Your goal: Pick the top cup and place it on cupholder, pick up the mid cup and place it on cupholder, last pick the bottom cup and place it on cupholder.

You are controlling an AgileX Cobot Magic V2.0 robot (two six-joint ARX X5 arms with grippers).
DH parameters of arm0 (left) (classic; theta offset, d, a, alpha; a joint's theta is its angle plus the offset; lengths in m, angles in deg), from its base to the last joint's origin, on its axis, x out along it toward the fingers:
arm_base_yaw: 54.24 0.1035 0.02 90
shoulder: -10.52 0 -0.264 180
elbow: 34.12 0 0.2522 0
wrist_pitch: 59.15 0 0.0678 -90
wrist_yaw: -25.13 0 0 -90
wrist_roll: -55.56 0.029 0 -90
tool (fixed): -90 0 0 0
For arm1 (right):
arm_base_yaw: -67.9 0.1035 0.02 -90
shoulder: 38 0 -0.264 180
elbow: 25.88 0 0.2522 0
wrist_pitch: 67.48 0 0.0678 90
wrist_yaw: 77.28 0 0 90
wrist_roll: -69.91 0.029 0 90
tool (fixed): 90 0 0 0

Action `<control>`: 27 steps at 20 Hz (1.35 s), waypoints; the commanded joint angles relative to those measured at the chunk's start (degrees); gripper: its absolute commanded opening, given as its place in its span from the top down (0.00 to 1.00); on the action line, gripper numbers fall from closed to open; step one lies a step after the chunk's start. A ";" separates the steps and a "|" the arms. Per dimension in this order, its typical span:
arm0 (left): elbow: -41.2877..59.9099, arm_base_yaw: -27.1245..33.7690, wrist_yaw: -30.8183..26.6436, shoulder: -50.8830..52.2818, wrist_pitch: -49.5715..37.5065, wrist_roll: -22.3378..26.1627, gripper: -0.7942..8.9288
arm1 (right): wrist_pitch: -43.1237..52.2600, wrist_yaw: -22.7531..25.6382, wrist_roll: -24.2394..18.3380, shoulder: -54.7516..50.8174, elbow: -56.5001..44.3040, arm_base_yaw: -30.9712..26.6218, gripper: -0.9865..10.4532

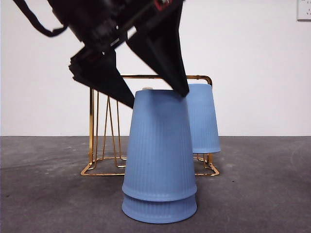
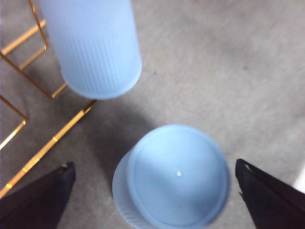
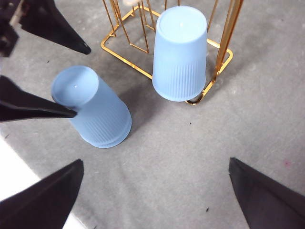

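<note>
Two blue ribbed cups [image 1: 159, 155] stand nested upside down on the grey table, in front of the gold wire cupholder [image 1: 91, 126]. A third blue cup [image 1: 203, 121] hangs inverted on a prong at the cupholder's right side. My left gripper [image 1: 158, 99] is open, one jaw on each side of the stack's top, not closed on it. From the left wrist, the stack [image 2: 177, 176] lies between the jaws of the left gripper [image 2: 153, 164]. My right gripper [image 3: 156, 161] is open, high above the table and away from the stack [image 3: 90, 107] and the hung cup [image 3: 180, 52].
A free white-tipped prong [image 1: 146, 89] shows just behind the stack's top. The cupholder's base [image 3: 128, 62] sits close behind the stack. A white table edge [image 3: 14, 181] lies near the right gripper. A wall socket [image 1: 303, 9] is at the far right.
</note>
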 commanded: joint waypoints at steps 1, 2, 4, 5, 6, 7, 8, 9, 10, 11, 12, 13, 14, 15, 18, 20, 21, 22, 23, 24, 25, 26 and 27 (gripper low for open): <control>-0.87 -0.63 -0.22 -2.08 -0.52 0.79 0.37 | 0.87 -0.09 1.11 -0.92 -0.61 0.31 0.49; -0.87 -0.63 -0.22 -2.43 -0.76 0.79 0.37 | 0.85 -0.09 1.22 -1.40 -0.76 0.31 0.49; -0.87 -0.70 -0.20 -2.45 -1.51 0.74 0.39 | 0.85 -0.04 1.25 -2.14 -0.94 0.31 0.49; -0.87 -0.87 -0.20 -2.32 -1.95 0.72 0.43 | 0.81 -0.04 1.27 -2.34 -1.03 0.31 0.49; -0.87 -1.01 -0.20 -2.14 -2.29 0.72 0.49 | 0.79 0.04 1.29 -2.47 -1.03 0.31 0.49; -0.87 -1.03 -0.17 -1.90 -2.60 0.72 0.55 | 0.79 0.02 1.36 -2.49 -1.03 0.31 0.49; -0.87 -1.22 -0.15 -1.75 -2.73 0.72 0.59 | 0.76 0.02 1.36 -2.47 -1.03 0.31 0.49; -0.87 -1.46 -0.17 -1.70 -2.75 0.74 0.61 | 0.79 0.02 1.36 -2.47 -1.03 0.31 0.49; -0.87 -1.49 -0.15 -1.66 -2.67 0.70 0.61 | 0.79 0.04 1.36 -2.47 -1.03 0.31 0.49; -0.87 -1.51 -0.15 -1.64 -2.49 0.55 0.61 | 0.79 0.04 1.33 -2.47 -1.03 0.31 0.49; -0.87 -1.60 -0.15 -1.62 -2.49 0.22 0.61 | 0.79 0.04 1.33 -2.47 -1.03 0.31 0.49; -0.87 -1.75 -0.13 -1.57 -2.56 0.09 0.63 | 0.79 0.04 1.33 -2.47 -1.03 0.31 0.49; -0.87 -1.84 -0.13 -1.22 -2.56 0.09 0.65 | 0.79 0.04 1.33 -2.47 -1.03 0.31 0.49; -0.87 -1.90 -0.13 -0.92 -2.67 0.09 0.65 | 0.79 0.02 1.33 -2.47 -1.03 0.31 0.49; -0.87 -2.12 -0.13 0.59 -2.71 -0.09 0.67 | 0.79 0.04 1.31 -2.47 -1.03 0.31 0.49; -0.87 -2.12 -0.15 1.79 -2.64 -0.20 0.67 | 0.81 0.04 1.31 -2.47 -1.03 0.31 0.49; -0.87 -2.12 -0.15 2.40 -2.58 -0.17 0.67 | 0.81 0.04 1.31 -2.47 -1.03 0.31 0.49; -0.87 -2.12 -0.15 3.39 -2.54 -0.17 0.67 | 0.81 0.04 1.31 -2.47 -1.03 0.31 0.49; -0.87 -2.12 -0.15 4.35 -2.56 -0.17 0.67 | 0.81 0.04 1.31 -2.47 -1.03 0.31 0.49; -0.87 -2.12 -0.15 5.77 -2.58 -0.17 0.67 | 0.81 0.04 1.31 -2.47 -1.03 0.31 0.49; -0.87 -2.12 -0.17 7.15 -2.58 -0.20 0.67 | 0.81 0.04 1.31 -2.47 -1.03 0.31 0.49; -0.87 -2.12 -0.17 8.94 -2.56 -0.28 0.67 | 0.81 0.04 1.31 -2.47 -1.03 0.31 0.49; -0.90 -2.08 -0.20 10.67 -2.51 -0.39 0.67 | 0.81 0.04 1.29 -2.47 -1.03 0.31 0.49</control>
